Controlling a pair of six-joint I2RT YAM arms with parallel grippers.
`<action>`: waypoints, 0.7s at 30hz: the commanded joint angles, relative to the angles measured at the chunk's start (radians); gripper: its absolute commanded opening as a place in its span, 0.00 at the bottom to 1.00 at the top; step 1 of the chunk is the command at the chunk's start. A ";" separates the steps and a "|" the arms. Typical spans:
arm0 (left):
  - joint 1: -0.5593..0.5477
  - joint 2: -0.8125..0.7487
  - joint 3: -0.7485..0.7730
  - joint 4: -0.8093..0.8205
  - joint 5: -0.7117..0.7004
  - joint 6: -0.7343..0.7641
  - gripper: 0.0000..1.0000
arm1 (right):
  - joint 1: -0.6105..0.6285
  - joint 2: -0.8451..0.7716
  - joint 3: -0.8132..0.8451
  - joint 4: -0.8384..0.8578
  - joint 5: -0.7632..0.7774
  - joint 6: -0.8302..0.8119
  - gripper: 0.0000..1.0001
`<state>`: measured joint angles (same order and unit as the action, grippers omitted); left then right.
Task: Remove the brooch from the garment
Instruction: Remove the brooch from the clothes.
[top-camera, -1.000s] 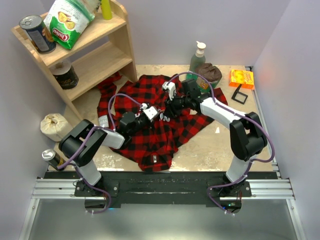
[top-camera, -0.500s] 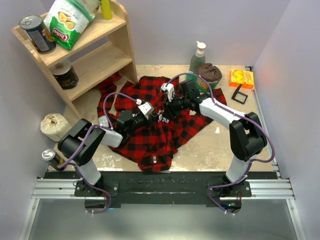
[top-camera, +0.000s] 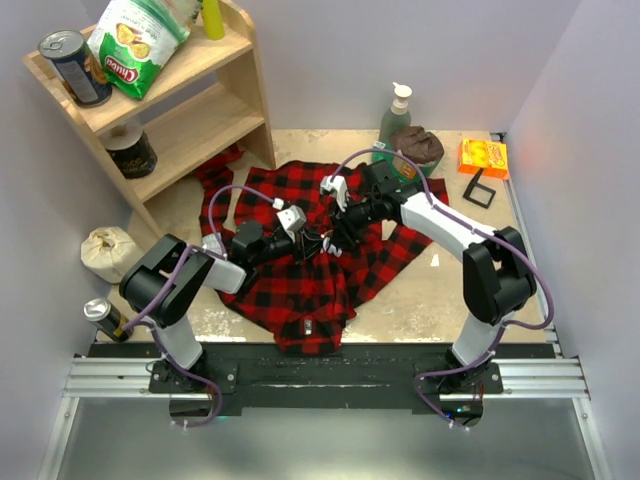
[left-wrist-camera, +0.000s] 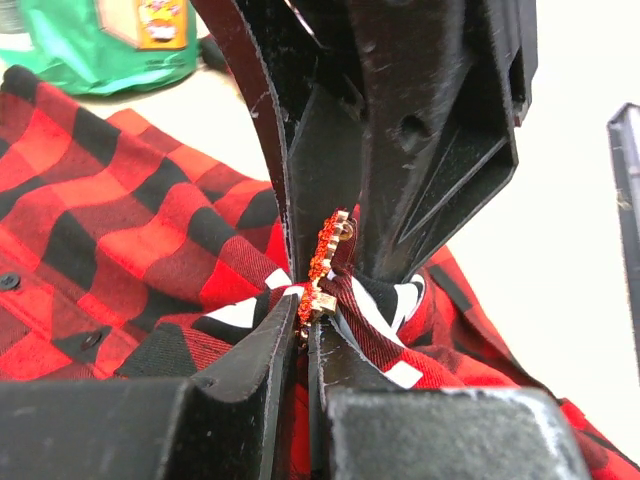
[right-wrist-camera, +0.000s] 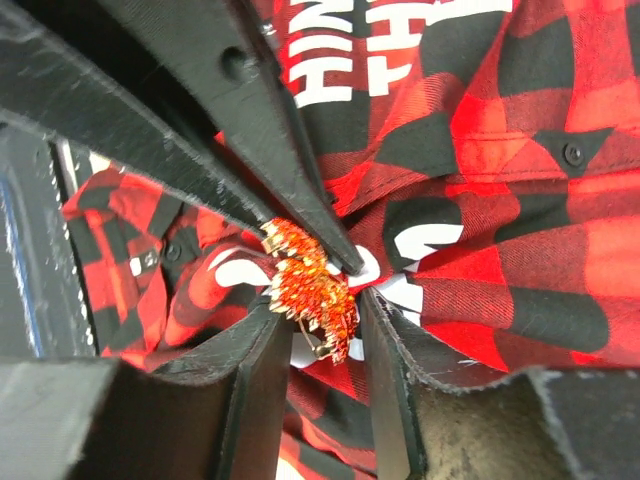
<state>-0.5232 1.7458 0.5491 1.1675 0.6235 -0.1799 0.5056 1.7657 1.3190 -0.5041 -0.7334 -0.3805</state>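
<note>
Your left gripper (left-wrist-camera: 308, 318) is pinched almost closed on a fold of the plaid flannel shirt (top-camera: 290, 290), right beside the brooch (right-wrist-camera: 308, 288). Your right gripper (right-wrist-camera: 322, 315) comes in from 1 o'clock and grips narrowly on the brooch itself; the orange-and-gold ornament fills the gap between its fingers. The two sets of fingertips meet nearly tip to tip over the middle of the shirt, at the white letters on the plaid, with hardly any room between them.

From that meeting point, the wooden shelf (top-camera: 190, 130) stands at 10 o'clock, with a sleeve lying near its foot. The soap bottle (top-camera: 397, 108) and brown cloth lump (top-camera: 420, 145) crowd 1 o'clock, close behind your right arm. An orange box (top-camera: 483, 157) sits at 2 o'clock. Bare table (top-camera: 440, 290) opens at 4 o'clock. At 6 o'clock the shirt's hem reaches the table's near edge.

Against a second ago, the shirt is bunched tighter toward the grippers, its far edge has pulled in, its hem has slid nearer you, and the white lettering then visible between the grippers still shows in part.
</note>
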 joint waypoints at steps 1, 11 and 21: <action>0.018 0.018 0.046 0.149 0.080 -0.073 0.00 | 0.014 -0.068 0.068 -0.171 -0.073 -0.119 0.39; 0.049 0.055 0.074 0.187 0.149 -0.159 0.00 | 0.005 -0.133 0.095 -0.306 0.021 -0.264 0.45; 0.054 0.075 0.077 0.213 0.183 -0.173 0.00 | -0.095 -0.201 0.125 -0.271 0.068 -0.290 0.46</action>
<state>-0.4770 1.8107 0.5991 1.2770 0.7834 -0.3321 0.4316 1.6005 1.3994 -0.7925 -0.6903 -0.6460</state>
